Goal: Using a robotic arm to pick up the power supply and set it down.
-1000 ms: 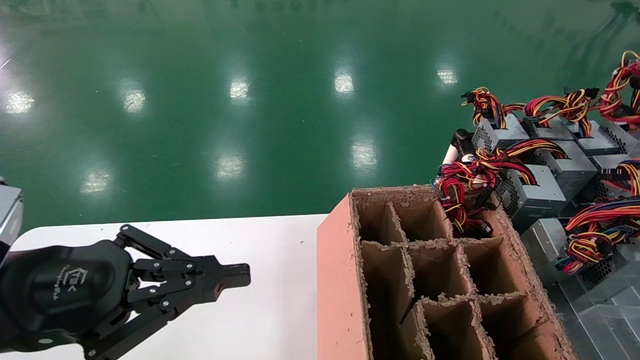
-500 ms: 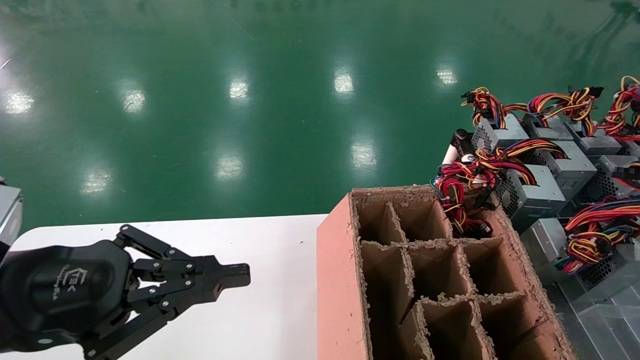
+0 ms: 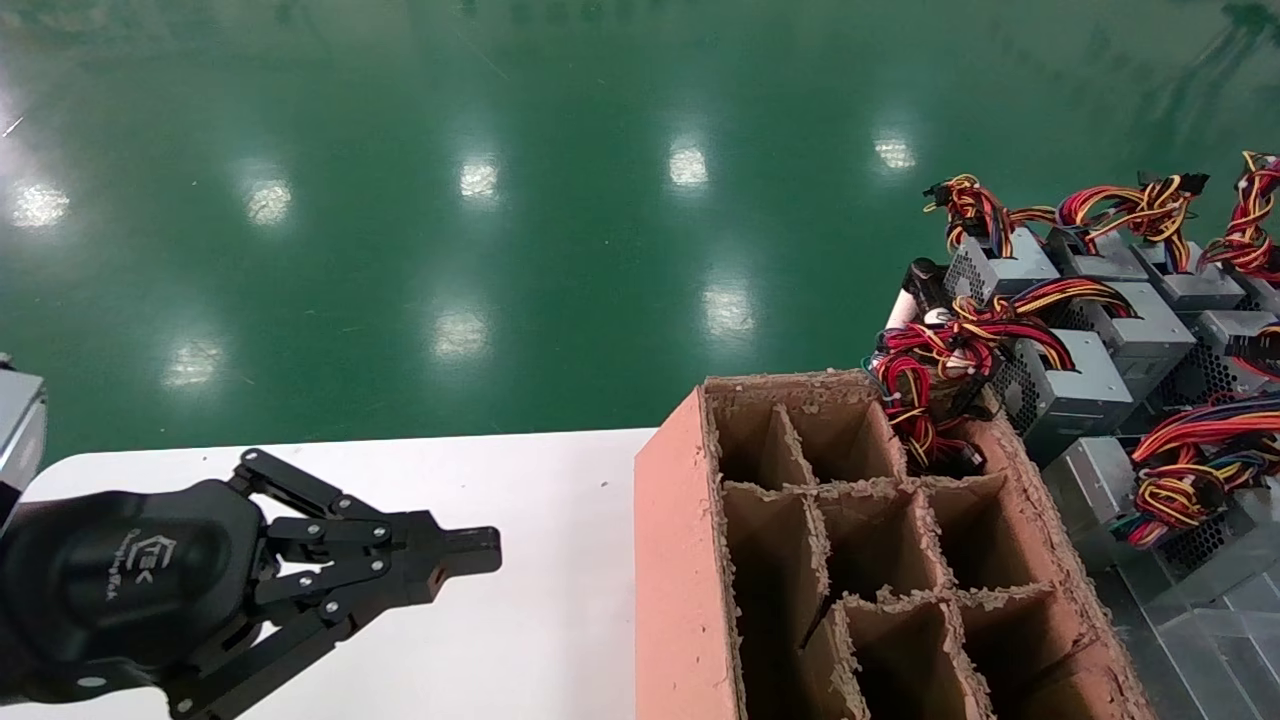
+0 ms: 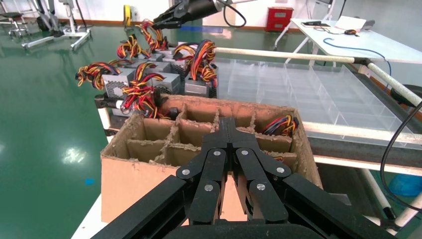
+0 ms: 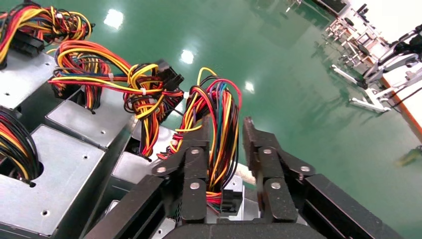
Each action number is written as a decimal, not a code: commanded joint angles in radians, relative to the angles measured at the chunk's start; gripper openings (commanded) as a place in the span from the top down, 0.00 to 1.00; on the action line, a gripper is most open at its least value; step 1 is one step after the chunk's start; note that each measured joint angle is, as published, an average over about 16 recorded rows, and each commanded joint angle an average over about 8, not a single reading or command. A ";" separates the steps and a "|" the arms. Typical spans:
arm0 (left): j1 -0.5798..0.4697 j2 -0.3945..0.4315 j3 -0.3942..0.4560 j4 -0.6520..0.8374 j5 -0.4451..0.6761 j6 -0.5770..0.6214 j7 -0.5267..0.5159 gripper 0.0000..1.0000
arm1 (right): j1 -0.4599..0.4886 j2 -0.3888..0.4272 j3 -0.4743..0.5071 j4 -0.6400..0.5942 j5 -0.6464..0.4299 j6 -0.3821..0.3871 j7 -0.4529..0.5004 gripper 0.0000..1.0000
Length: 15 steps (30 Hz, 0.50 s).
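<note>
My right gripper (image 5: pixel 226 132) is open above the stack of grey power supplies. A looped bundle of red, yellow and black wires (image 5: pixel 219 124) rises between its fingers, lying against one of them and leaving a gap to the other. A little of that power supply's grey casing (image 5: pixel 230 185) shows below the bundle. This gripper is outside the head view. The left wrist view shows the right gripper (image 4: pixel 157 23) far off, above the wired units. My left gripper (image 3: pixel 470 550) is shut and empty, parked over the white table (image 3: pixel 540 620).
A brown cardboard box (image 3: pixel 680 560) with divider cells stands at the table's right end; several cells hold wires (image 4: pixel 281 124). Several more grey power supplies (image 3: pixel 1070 390) with wire bundles crowd the right. A clear plastic tray (image 4: pixel 298 89) lies beyond. Green floor lies behind.
The wire bundle at the head view's far right edge has sunk lower and shifted right, and the grey units beside it have shifted slightly. The left arm has not moved.
</note>
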 commanded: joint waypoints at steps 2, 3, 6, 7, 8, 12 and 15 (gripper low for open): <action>0.000 0.000 0.000 0.000 0.000 0.000 0.000 1.00 | 0.009 0.006 0.001 0.003 0.002 -0.015 0.003 0.00; 0.000 0.000 0.000 0.000 0.000 0.000 0.000 1.00 | 0.013 0.008 0.002 0.005 0.003 -0.019 0.002 0.00; 0.000 0.000 0.000 0.000 0.000 0.000 0.000 1.00 | 0.023 0.013 0.004 0.012 0.006 -0.029 -0.004 0.00; 0.000 0.000 0.000 0.000 0.000 0.000 0.000 1.00 | 0.026 0.015 0.006 0.014 0.008 -0.033 -0.007 0.00; 0.000 0.000 0.000 0.000 0.000 0.000 0.000 1.00 | 0.029 0.016 0.007 0.015 0.011 -0.038 -0.008 0.00; 0.000 0.000 0.000 0.000 0.000 0.000 0.000 1.00 | 0.031 0.022 0.014 0.024 0.024 -0.061 -0.010 0.00; 0.000 0.000 0.000 0.000 0.000 0.000 0.000 0.97 | 0.012 0.024 0.015 0.055 0.044 -0.081 0.004 0.00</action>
